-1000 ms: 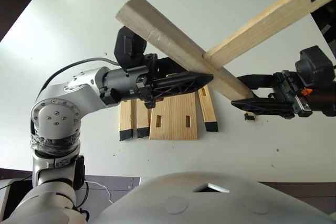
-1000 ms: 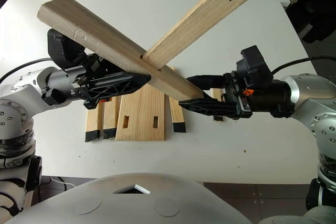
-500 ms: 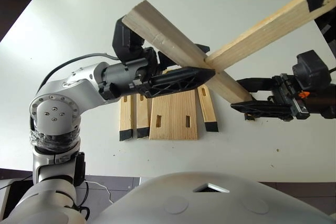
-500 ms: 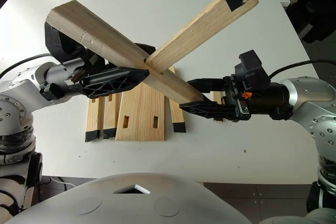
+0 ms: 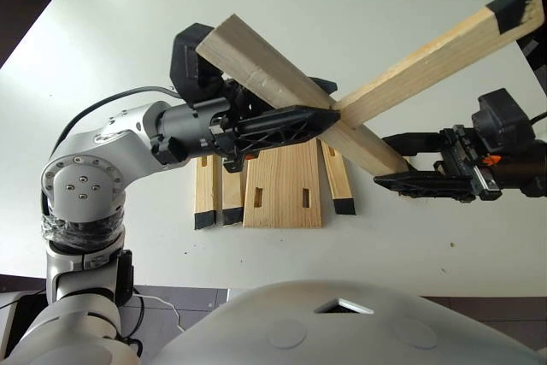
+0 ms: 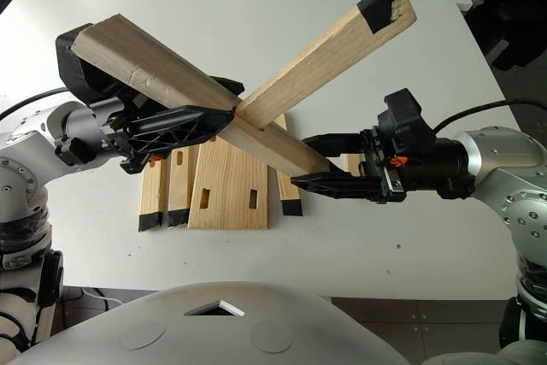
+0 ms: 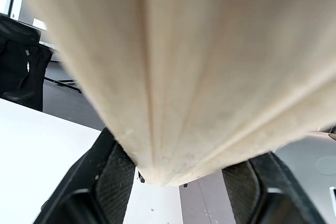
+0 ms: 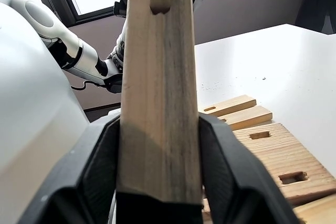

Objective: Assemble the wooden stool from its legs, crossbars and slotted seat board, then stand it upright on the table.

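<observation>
Head view: the left tool [image 5: 320,117] and the right tool [image 5: 382,158] both hold one slanting leg [image 5: 265,70] above the bench [image 5: 102,49]. A crossbar [image 5: 427,49] (black-taped tip) juts from its middle. The seat board [image 5: 282,194] lies flat underneath.

Left wrist view: the pads [image 7: 113,177] are clenched on that leg.

Right wrist view: the fingers [image 8: 100,171] clamp its black-tipped lower end.

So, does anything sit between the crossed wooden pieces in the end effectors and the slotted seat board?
Nothing visible does. The crossed pieces hang in open air above the seat board, whose two near slots lie uncovered; loose bars lie beside it.
</observation>
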